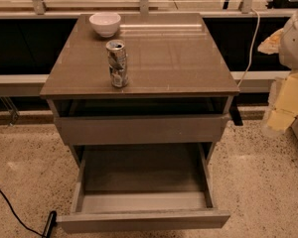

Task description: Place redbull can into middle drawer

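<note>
On the cabinet top [179,58]: redbull can [117,63], upright, untouched.
Pulled open below: middle drawer [144,220], no can in it; gripper [284,110] at right edge, well apart, holding no can, its opening not discernible.

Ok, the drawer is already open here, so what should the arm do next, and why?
Probably reach left toward the redbull can to grasp it. It stands upright on the cabinet top in front of the white bowl, and the middle drawer is pulled out. The gripper is in view, at the right edge.
</note>
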Available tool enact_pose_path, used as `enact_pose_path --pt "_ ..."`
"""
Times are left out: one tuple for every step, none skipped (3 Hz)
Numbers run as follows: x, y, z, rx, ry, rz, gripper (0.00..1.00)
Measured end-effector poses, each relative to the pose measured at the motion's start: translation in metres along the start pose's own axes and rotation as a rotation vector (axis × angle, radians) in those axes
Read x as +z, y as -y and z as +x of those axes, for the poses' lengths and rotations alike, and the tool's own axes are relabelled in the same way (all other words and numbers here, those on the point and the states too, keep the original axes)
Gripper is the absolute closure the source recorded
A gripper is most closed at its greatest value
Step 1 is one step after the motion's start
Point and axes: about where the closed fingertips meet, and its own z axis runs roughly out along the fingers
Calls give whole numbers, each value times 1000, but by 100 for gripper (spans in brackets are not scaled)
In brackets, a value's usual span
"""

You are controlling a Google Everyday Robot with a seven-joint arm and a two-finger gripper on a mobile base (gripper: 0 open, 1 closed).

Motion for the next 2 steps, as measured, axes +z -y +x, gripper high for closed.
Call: enact_pose_path --pt "0 0 0 0 0 0 0" --pt "19 22 -49 -68 114 6 0"
